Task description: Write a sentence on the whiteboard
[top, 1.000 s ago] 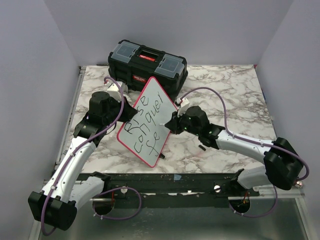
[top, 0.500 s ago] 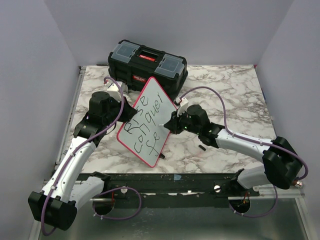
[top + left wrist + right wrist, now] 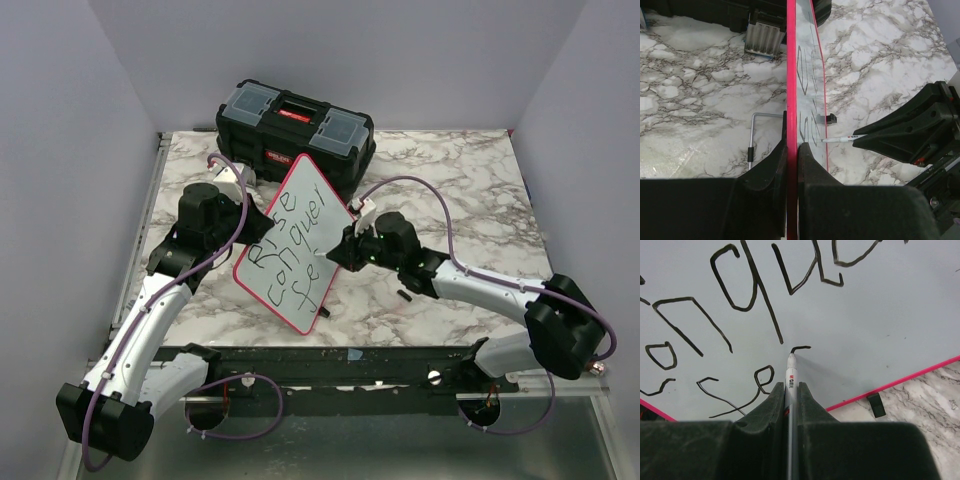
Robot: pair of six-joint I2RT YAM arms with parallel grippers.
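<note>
1. Pinching hard in the right wrist view: the right gripper (image 3: 791, 392) has its black jaws closed on a thin marker pen, white near its tip (image 3: 790, 371). The nib touches the small glossy white whiteboard with a pink rim (image 3: 875, 310), right at a short hooked stroke.
2. Only this close view gives crisp letters: the black hand-drawn sentence (image 3: 752, 287) spreads above and left of the nib, with "fe" just to its left.
3. Over to the left wrist view: the left gripper (image 3: 792, 150) is squeezed tight on the whiteboard's pink edge, seen edge-on. The right camera shows none of that grip.
4. From here the marker pen comes in from the right and meets the whiteboard's face just beyond the left fingers.
5. Up top, the whiteboard stands tilted between both grippers over the grey-veined marble table (image 3: 460, 180). The left gripper is at its left edge, the right gripper at its lower right.
6. Farthest back, a black plastic toolbox with red labels (image 3: 295, 125) sits behind the whiteboard's top corner.
</note>
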